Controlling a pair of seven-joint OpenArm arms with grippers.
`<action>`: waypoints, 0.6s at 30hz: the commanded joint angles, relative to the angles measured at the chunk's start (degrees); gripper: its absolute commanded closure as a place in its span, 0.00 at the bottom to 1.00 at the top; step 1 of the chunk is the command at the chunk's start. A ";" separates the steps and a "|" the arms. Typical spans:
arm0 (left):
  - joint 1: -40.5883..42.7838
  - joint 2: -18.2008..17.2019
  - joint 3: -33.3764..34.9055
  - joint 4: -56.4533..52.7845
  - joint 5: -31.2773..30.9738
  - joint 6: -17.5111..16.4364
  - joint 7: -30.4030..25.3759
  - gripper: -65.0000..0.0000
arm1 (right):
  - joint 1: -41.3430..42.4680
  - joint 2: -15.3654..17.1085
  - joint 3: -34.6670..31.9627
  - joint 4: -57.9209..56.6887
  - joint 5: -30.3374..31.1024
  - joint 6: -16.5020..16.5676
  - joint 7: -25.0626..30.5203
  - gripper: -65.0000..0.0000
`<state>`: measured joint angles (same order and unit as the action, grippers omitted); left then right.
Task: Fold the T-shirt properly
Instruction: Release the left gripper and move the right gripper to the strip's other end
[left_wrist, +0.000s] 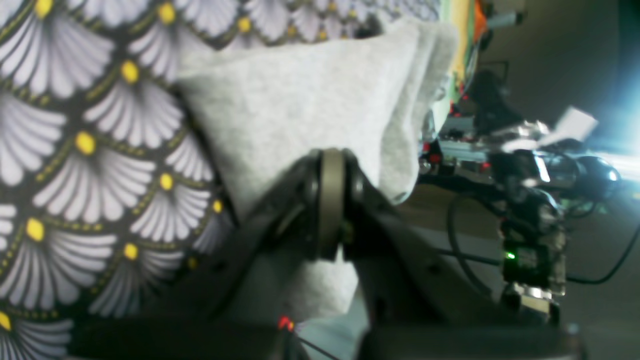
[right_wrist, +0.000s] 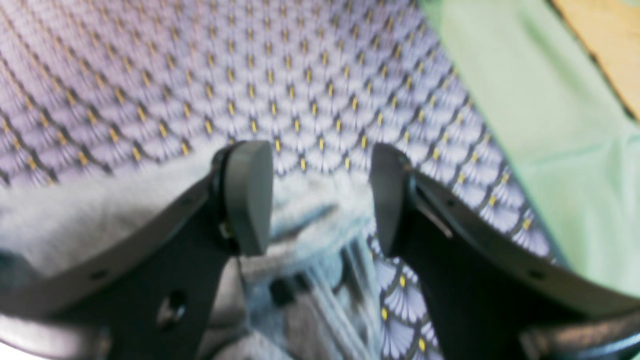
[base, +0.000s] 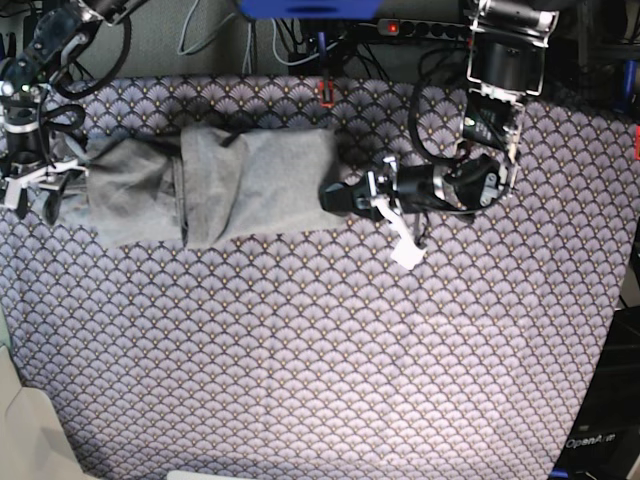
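The light grey T-shirt (base: 215, 185) lies bunched in a long band across the back left of the table. My left gripper (base: 335, 195) is shut on the shirt's right edge. In the left wrist view the grey fabric (left_wrist: 310, 100) is pinched between the closed fingers (left_wrist: 331, 200) and spreads out beyond them. My right gripper (base: 45, 185) stands open at the shirt's left end. In the right wrist view its two fingers (right_wrist: 247, 197) stand wide apart, with blurred grey shirt fabric (right_wrist: 100, 220) under and between them.
A purple fan-scale patterned cloth (base: 320, 340) covers the table. A white tag (base: 407, 250) hangs below the left arm. Cables and a power strip (base: 430, 28) run along the back edge. A pale green sheet (right_wrist: 550, 125) lies beside the patterned cloth.
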<state>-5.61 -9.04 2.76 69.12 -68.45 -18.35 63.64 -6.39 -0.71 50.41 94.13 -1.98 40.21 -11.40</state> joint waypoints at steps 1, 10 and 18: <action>-1.12 -0.06 -0.08 1.16 -1.40 0.28 -0.38 1.00 | 0.46 0.67 0.09 1.65 1.58 -0.21 0.89 0.49; -1.29 -0.68 4.58 0.90 -1.40 8.28 -0.91 1.00 | 2.48 6.20 0.62 2.53 10.90 -0.21 -25.48 0.49; -1.29 -0.68 4.22 1.08 3.43 12.94 -0.82 1.00 | 2.04 13.50 0.53 2.27 24.62 -0.21 -45.44 0.49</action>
<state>-5.93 -9.65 7.18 69.23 -64.71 -5.34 62.76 -4.51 11.86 50.83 95.55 22.37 40.23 -58.15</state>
